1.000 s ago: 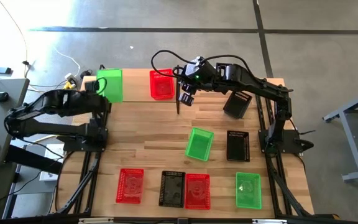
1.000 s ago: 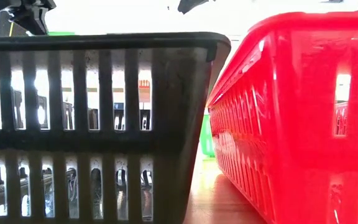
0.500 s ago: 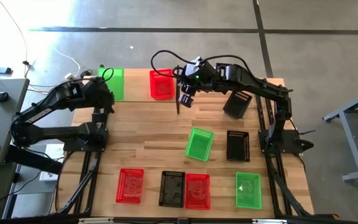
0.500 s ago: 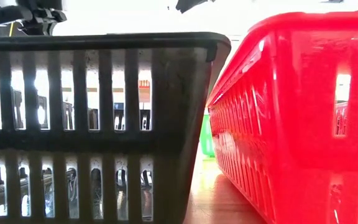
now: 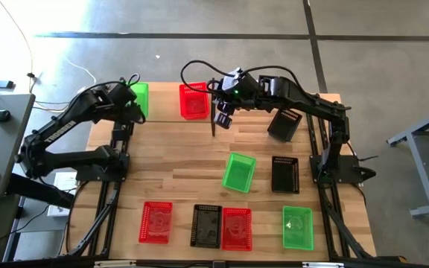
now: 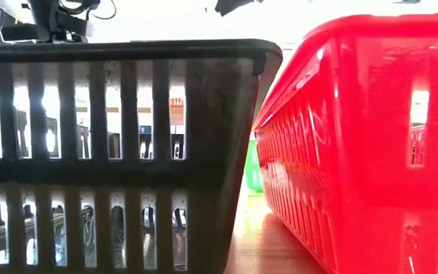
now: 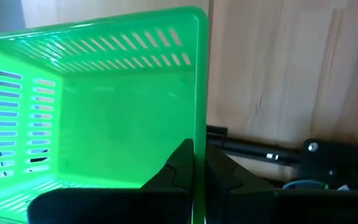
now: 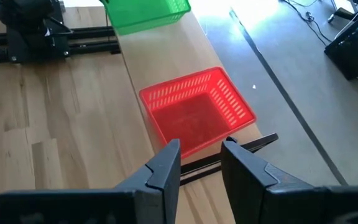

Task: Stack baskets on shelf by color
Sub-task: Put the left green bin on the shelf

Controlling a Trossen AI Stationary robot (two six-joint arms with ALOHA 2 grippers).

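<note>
Bench [image 5: 177,160]: six baskets lie loose on it. A green one [image 5: 238,171] and a black one [image 5: 284,175] are mid-bench. Along the near edge are a red [image 5: 156,222], a black [image 5: 206,225], a red [image 5: 237,228] and a green [image 5: 297,227].
Shelf [image 5: 162,104]: runs along the far edge of the bench and carries one basket of each colour, none doubled up.
Shelf green basket [image 5: 138,97]: at the shelf's left end and held by one side wall. Whether its base rests on the plank cannot be told.
Shelf red basket [image 8: 197,112]: upright, mid-shelf, just beside the green one, with nothing touching it.
Tilted black basket [image 5: 284,124]: toward the shelf's right end, canted on one edge.
Left hand [image 7: 197,149]: clenched on the shelf green basket's side wall, one finger inside and one outside.
Right hand [image 8: 201,149]: released, with a gap between the fingers and nothing in it. It hangs above the bench just in front of the shelf red basket.
Step in hand: probably seating the first green basket at its spot, with the colour piles barely begun.
Next move: the left hand likely needs to let go and lift straight clear without dragging the wall. A loose green basket then has to be nested squarely into this one.
Risk: the tilted black basket may need righting before anything stacks on it.
</note>
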